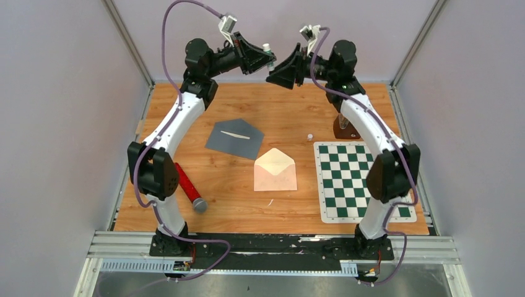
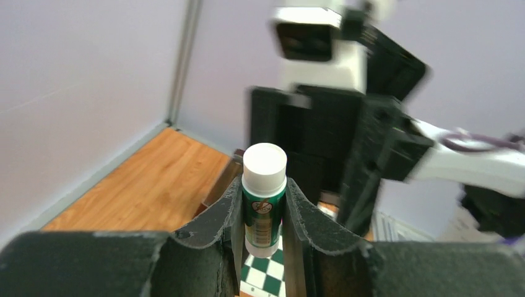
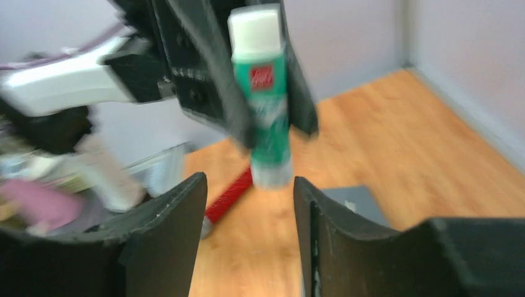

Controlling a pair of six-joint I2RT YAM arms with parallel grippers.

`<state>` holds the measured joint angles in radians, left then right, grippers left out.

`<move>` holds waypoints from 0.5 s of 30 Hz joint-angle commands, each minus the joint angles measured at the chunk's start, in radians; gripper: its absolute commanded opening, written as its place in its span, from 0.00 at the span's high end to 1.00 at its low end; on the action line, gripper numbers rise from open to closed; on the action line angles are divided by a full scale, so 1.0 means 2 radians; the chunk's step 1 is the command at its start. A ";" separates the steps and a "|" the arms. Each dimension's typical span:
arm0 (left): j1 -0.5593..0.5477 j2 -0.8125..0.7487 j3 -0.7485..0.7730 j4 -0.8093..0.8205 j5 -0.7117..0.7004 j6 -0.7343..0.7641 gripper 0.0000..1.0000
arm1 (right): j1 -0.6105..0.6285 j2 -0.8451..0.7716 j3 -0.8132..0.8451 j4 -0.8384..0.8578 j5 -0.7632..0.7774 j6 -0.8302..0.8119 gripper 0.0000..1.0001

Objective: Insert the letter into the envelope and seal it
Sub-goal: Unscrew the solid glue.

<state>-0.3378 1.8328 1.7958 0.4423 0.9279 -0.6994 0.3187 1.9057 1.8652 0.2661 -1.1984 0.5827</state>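
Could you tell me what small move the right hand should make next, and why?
Probably ease the right hand forward and close on the free white end of the glue stick: the left hand clamps its green body, that end juts clear of the grip, and the right hand stands open just short of it.

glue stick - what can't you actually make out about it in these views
- Left wrist view: the print on the glue stick is too small to read, and its sides are covered by the fingers of the left gripper.
- Right wrist view: motion blur smears the label, and it is unclear whether the open right gripper touches the stick.
- Top view: the stick is too small to tell whether its white end is a cap.
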 commanded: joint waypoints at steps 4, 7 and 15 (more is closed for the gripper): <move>0.001 -0.058 -0.021 -0.061 -0.174 0.002 1.00 | 0.101 -0.226 -0.301 0.118 0.474 -0.372 0.24; -0.002 -0.062 -0.022 -0.072 -0.182 -0.002 1.00 | 0.129 -0.218 -0.292 0.122 0.527 -0.374 0.36; -0.003 -0.068 -0.028 -0.074 -0.181 -0.010 1.00 | 0.153 -0.176 -0.248 0.138 0.591 -0.395 0.45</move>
<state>-0.3386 1.7481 1.7416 0.2848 0.5922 -0.7071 0.6189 1.5188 1.2957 0.4915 -0.1616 -0.1474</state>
